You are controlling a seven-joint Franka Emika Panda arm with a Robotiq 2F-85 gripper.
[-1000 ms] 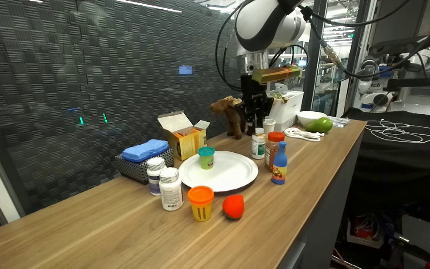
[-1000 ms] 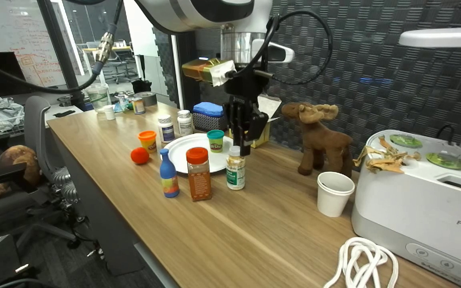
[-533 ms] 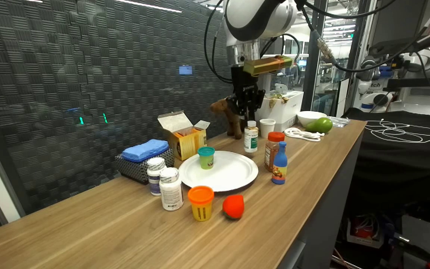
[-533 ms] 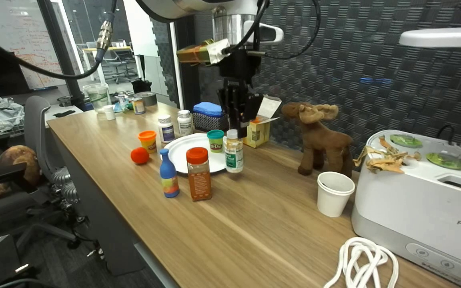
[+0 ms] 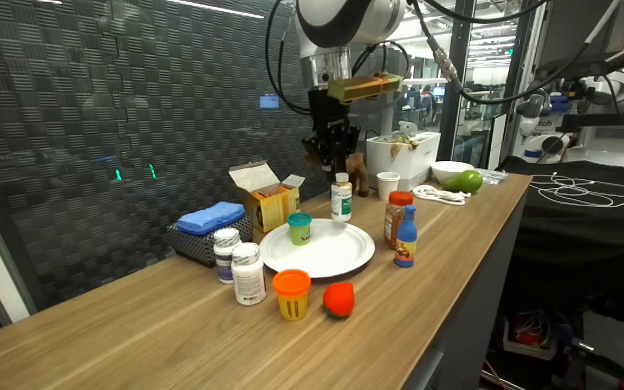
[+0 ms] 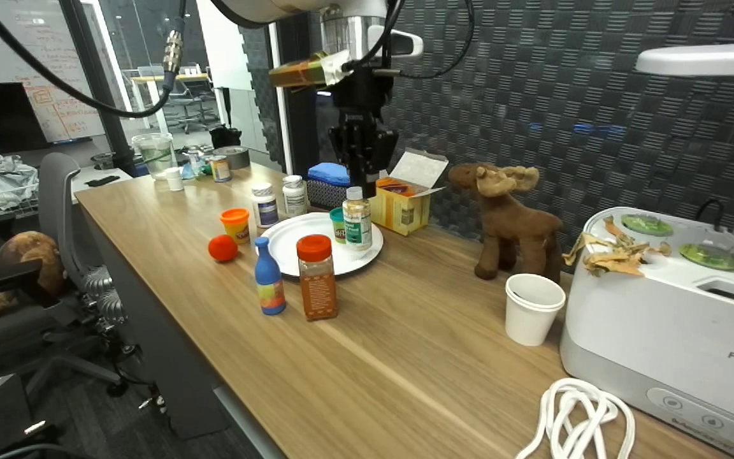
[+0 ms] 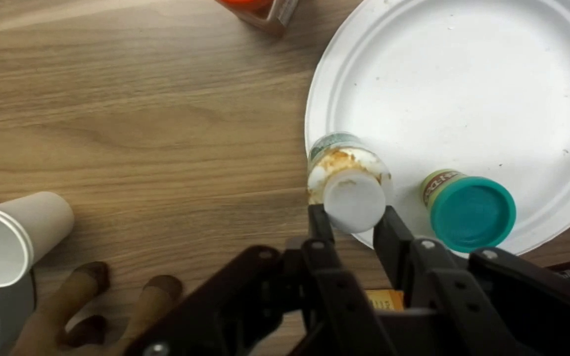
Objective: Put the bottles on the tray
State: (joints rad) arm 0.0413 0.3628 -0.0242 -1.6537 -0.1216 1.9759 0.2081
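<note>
Over the rim of the white plate [image 7: 468, 99], toward the wall-side edge of the table [image 5: 155, 336], the hand [image 7: 356, 221] had the green-labelled bottle [image 6: 357, 223] clamped by its cap [image 7: 354, 198], seemingly mid-carry, the next move probably calling for lowering inward, clear of the Play-Doh tub [image 7: 473, 213].

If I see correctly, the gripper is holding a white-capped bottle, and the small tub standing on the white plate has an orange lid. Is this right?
Not entirely: the lid of the small tub on the white plate is teal, not orange, as the wrist view shows. The rest is right: the gripper is holding a white-capped bottle.
</note>
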